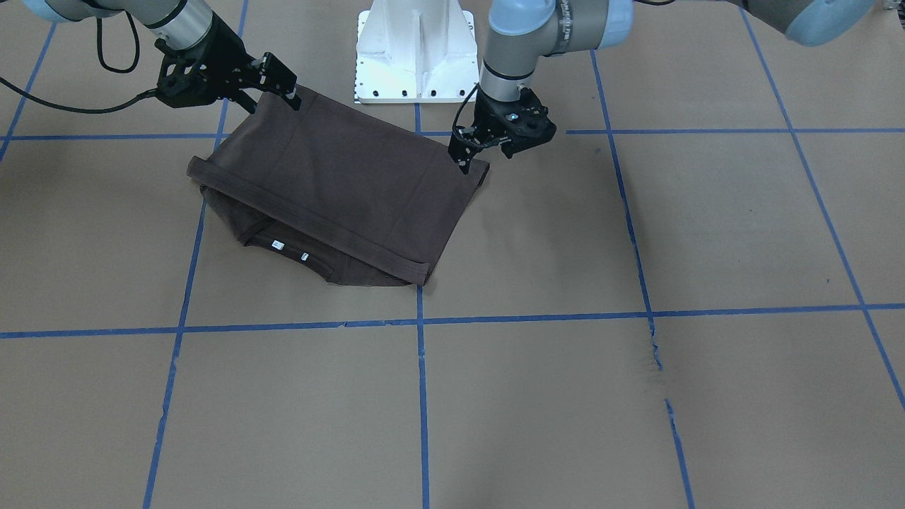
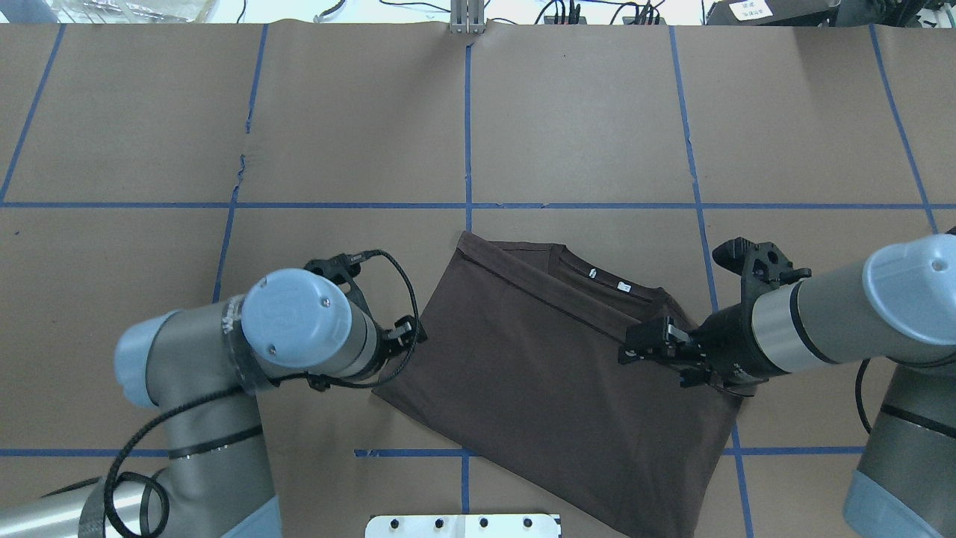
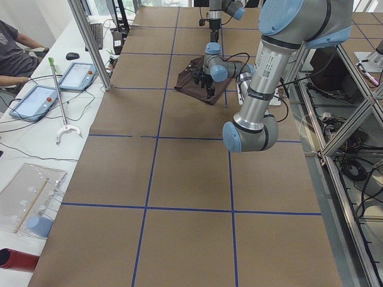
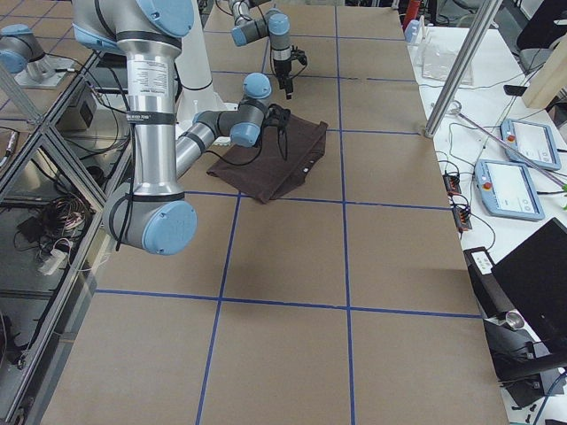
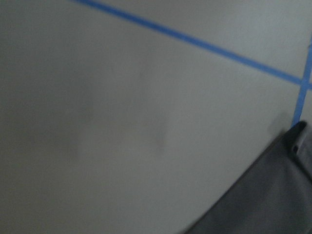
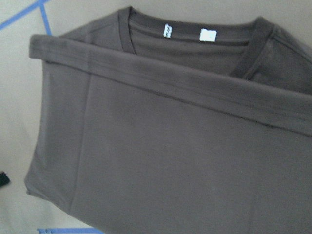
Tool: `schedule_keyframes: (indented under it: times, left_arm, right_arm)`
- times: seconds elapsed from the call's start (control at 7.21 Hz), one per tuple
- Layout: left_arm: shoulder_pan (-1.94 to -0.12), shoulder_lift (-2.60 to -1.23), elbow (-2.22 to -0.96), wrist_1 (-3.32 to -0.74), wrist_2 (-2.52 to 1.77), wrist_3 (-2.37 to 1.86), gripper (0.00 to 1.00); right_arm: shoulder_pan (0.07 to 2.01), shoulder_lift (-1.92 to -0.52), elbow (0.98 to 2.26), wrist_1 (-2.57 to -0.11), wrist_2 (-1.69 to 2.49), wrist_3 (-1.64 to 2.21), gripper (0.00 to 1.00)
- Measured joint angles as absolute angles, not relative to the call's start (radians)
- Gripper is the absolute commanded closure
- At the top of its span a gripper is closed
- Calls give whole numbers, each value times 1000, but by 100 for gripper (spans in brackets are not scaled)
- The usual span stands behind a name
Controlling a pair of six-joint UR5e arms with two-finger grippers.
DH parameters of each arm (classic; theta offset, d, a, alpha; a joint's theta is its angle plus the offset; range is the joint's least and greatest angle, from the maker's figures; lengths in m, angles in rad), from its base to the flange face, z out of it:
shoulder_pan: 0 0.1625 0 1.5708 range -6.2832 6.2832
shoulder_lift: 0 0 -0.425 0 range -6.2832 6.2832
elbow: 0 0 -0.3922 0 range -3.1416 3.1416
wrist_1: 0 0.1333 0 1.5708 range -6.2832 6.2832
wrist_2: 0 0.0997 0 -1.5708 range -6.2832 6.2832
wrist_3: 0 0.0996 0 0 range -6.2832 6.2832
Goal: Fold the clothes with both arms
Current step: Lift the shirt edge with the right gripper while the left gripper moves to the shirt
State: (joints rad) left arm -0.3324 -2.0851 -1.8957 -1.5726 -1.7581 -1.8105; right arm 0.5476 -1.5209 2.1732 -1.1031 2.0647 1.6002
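Note:
The dark brown T-shirt (image 1: 339,184) lies flat on the brown table, folded with its hem band laid across just below the collar (image 1: 290,249) and its white labels. It also shows in the overhead view (image 2: 538,359) and fills the right wrist view (image 6: 170,161). My left gripper (image 1: 486,157) hangs low at the shirt's corner nearest the pedestal, its jaws apart and holding no cloth. It also shows in the overhead view (image 2: 407,334). My right gripper (image 1: 272,101) hovers over the opposite corner, open and empty, also seen from overhead (image 2: 635,347). The left wrist view is blurred and shows only a shirt corner (image 5: 263,200).
The white bolted pedestal (image 1: 417,49) stands just behind the shirt. Blue tape lines (image 1: 422,396) divide the brown table into squares. A side bench with tablets (image 3: 36,98) and a seated person (image 3: 12,48) lies beyond the table's far edge.

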Motion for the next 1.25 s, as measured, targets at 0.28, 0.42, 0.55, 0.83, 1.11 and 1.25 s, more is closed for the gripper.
schedule_keyframes:
  times: [0.28, 0.42, 0.55, 0.83, 1.11, 1.25]
  left_arm:
    - [-270, -2083, -1865, -1578, -1745, -1886, 7]
    - [-264, -2086, -1847, -1593, -1730, -1892, 9]
    - [-264, -2088, -1825, -1618, -1709, -1892, 13]
    - [-269, -2089, -1784, -1658, -1676, -1889, 85]
    - [-279, -2089, -1777, -1667, -1671, -1887, 100]
    - [-287, -2089, -1781, -1666, -1672, -1883, 100]
  right_arm:
    - [587, -1463, 2136, -1107, 2064, 1600, 0]
    - [591, -1447, 2123, -1108, 2064, 1600, 0]
    - [593, -1439, 2116, -1109, 2063, 1600, 0]
    - [594, -1435, 2110, -1108, 2062, 1600, 0]
    - [596, -1434, 2106, -1109, 2062, 1598, 0]
    - [597, -1435, 2105, -1109, 2062, 1597, 0]
